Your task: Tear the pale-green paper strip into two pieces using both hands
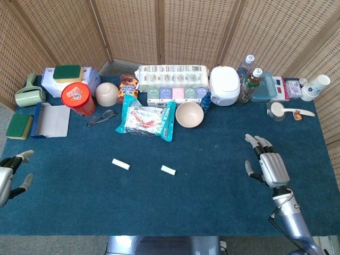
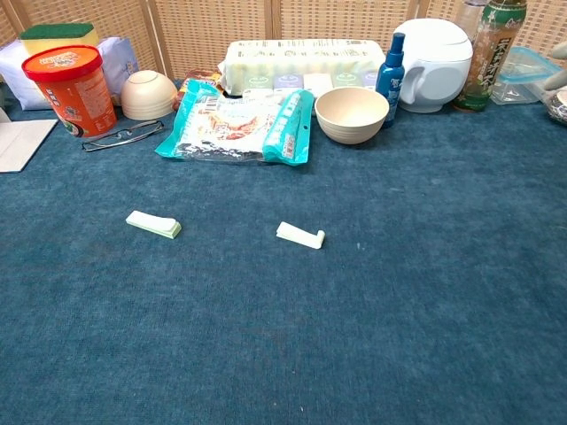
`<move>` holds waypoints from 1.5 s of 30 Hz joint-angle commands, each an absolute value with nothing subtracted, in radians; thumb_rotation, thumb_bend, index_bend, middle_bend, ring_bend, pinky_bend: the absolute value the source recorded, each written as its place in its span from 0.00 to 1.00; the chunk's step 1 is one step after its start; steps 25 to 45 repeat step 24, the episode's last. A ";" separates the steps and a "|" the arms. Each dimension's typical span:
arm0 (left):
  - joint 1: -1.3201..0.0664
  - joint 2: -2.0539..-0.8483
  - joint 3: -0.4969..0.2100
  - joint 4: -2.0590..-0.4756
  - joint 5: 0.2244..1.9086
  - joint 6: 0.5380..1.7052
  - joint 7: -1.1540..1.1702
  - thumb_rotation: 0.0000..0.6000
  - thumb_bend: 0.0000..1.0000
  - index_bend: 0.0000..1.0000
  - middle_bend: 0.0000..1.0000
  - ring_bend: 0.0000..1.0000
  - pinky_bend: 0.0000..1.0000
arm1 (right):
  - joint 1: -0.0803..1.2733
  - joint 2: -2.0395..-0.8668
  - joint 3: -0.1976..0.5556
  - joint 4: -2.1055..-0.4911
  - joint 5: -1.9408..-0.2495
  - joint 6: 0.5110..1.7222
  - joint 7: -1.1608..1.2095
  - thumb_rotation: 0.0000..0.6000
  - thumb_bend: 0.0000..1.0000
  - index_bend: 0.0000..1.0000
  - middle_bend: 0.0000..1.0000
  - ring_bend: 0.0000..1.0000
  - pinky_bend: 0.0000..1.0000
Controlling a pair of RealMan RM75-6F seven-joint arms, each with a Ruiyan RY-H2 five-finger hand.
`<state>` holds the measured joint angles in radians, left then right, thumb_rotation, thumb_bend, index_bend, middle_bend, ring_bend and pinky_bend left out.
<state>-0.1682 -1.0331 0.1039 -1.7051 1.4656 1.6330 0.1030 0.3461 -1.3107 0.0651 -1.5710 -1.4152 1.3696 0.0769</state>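
Observation:
Two pale-green paper pieces lie apart on the blue table. The left piece (image 1: 121,164) (image 2: 153,224) and the right piece (image 1: 168,170) (image 2: 300,235) are each a short folded strip. My left hand (image 1: 9,174) sits at the far left edge of the head view, fingers spread, holding nothing. At the right of the table my right hand (image 1: 268,166) hangs open, palm down, fingers apart. Both hands are far from the pieces. The chest view shows only a sliver of a fingertip at its right edge.
Along the back stand a red tub (image 1: 77,99), two bowls (image 1: 189,114), a teal snack bag (image 1: 146,120), glasses (image 1: 101,117), a tissue pack (image 1: 172,77), a white cooker (image 1: 224,85), bottles (image 1: 249,84) and cups (image 1: 317,86). A sponge (image 1: 19,126) and notebook (image 1: 51,120) lie at left.

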 commanded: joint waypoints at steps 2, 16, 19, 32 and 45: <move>-0.053 -1.086 0.116 -1.661 1.491 1.766 0.102 0.99 0.36 0.22 0.38 0.39 0.58 | 0.230 -1.288 0.034 -1.633 -1.396 1.522 -0.125 1.00 0.53 0.07 0.20 0.08 0.11; 0.020 -1.117 0.110 -1.661 1.512 1.760 0.132 1.00 0.36 0.22 0.35 0.37 0.52 | 0.127 -1.250 0.008 -1.681 -1.424 1.586 -0.111 1.00 0.53 0.11 0.20 0.08 0.11; 0.017 -1.104 0.115 -1.688 1.507 1.721 0.166 1.00 0.36 0.22 0.34 0.35 0.50 | 0.121 -1.251 0.011 -1.682 -1.431 1.585 -0.106 1.00 0.53 0.12 0.20 0.08 0.11; 0.016 -1.098 0.104 -1.708 1.499 1.682 0.182 1.00 0.36 0.22 0.33 0.34 0.50 | 0.114 -1.251 0.020 -1.684 -1.432 1.571 -0.105 1.00 0.53 0.12 0.20 0.08 0.11; 0.016 -1.098 0.104 -1.708 1.499 1.682 0.182 1.00 0.36 0.22 0.33 0.34 0.50 | 0.114 -1.251 0.020 -1.684 -1.432 1.571 -0.105 1.00 0.53 0.12 0.20 0.08 0.11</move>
